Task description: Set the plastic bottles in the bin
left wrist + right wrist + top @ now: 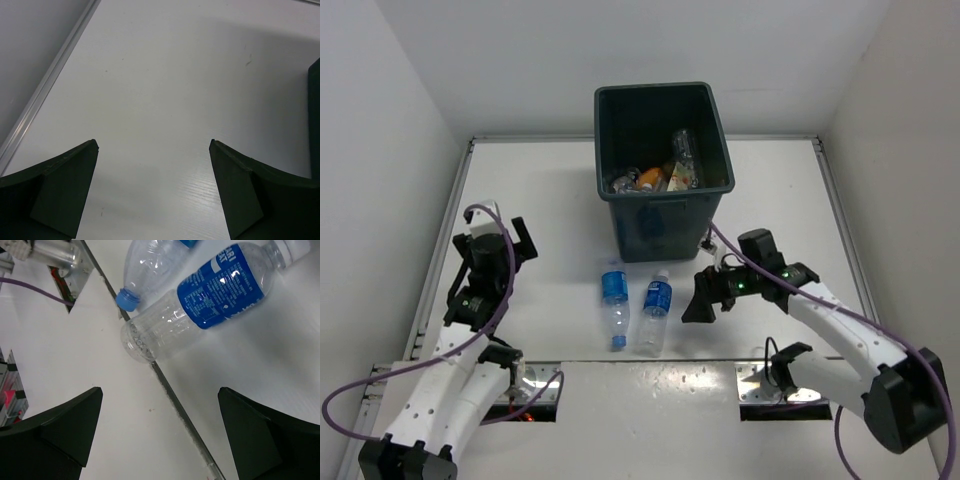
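Observation:
Two clear plastic bottles with blue labels lie side by side on the white table in front of the bin [660,228]: the left one [613,305] with its blue cap toward me, the right one [656,312] with its cap toward the bin. A third clear bottle [682,146] leans inside the bin at its back right. My right gripper [701,293] hovers open just right of the right bottle. In the right wrist view that gripper [160,390] points at the labelled bottle's base [210,290] and the other bottle's cap [128,299]. My left gripper [492,242] is open over bare table, also in its own view [154,145].
An orange bottle [648,178] and other litter lie in the bin. White walls close in the table on three sides. A seam [180,410] runs across the table under the bottles' near ends. The bin's dark corner [315,115] shows at the right edge of the left wrist view.

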You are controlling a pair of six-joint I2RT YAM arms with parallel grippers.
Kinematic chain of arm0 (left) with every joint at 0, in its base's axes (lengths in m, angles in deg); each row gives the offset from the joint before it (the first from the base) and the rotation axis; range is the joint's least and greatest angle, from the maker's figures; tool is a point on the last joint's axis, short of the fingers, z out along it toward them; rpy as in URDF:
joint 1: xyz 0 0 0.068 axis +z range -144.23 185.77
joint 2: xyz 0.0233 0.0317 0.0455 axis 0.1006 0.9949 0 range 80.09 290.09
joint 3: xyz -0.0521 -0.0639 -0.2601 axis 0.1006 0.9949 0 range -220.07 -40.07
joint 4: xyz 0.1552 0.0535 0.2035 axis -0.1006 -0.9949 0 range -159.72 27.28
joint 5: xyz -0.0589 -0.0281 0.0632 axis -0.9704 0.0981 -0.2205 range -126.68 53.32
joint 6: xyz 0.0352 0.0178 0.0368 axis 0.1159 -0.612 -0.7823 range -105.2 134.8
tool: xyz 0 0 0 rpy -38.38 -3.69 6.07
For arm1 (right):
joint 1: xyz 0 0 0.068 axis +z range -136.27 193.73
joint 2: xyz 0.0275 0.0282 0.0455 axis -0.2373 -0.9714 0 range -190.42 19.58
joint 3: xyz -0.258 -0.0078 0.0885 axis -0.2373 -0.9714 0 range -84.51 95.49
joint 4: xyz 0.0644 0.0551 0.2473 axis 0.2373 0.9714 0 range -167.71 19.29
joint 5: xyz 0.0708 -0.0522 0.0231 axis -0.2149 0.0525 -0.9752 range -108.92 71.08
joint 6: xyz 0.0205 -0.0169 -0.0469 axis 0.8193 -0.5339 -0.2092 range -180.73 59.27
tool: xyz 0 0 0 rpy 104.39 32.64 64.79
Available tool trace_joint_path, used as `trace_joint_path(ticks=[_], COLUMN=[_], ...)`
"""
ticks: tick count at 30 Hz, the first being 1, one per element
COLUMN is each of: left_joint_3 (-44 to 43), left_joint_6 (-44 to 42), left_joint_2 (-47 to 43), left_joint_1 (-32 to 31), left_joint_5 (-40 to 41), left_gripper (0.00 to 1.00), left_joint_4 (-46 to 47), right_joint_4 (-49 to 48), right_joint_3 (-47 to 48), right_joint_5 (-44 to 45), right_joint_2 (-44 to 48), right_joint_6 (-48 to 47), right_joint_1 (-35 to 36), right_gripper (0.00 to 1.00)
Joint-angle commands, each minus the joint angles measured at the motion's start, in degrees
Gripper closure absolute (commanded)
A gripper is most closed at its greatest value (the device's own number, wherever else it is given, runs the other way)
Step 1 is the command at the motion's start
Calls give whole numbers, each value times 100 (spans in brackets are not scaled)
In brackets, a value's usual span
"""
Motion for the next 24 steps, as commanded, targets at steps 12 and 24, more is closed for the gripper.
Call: trace_joint_path(ticks=[12, 24], left_joint_3=[20, 20], left_joint_6=[4, 4], left_joint_2=[299, 466], left_joint_1=[-103, -103], left_joint_5=[63, 63], left_gripper=[0, 0], left_joint_4=[71, 71], right_joint_4=[-1542, -2439], right_joint_3=[146, 358], right_joint_5=[2402, 2290], right_joint_2=[-1593, -2746], right_joint_6=[1683, 1851], right_joint_1=[1695, 1749], right_gripper=[5, 0])
